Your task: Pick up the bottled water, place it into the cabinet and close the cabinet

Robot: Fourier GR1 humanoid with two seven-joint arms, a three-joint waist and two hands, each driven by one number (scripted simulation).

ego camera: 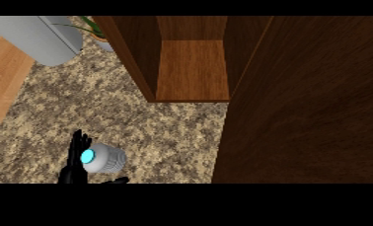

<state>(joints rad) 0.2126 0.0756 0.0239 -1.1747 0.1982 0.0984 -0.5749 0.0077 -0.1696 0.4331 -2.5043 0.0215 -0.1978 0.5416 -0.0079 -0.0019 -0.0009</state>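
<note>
One bottled water [105, 159], one cabinet [191, 67] with one door [306, 111], one plant [93, 28], one grey appliance [42, 37] and one hand [75, 157] are showing over one speckled worktop [167, 131].

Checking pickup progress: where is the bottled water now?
In the head view's lower left, the bottled water is beside the left hand, short of the open cabinet.

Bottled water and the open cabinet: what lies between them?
Head view: only bare speckled counter between the bottled water and the cabinet.
</note>
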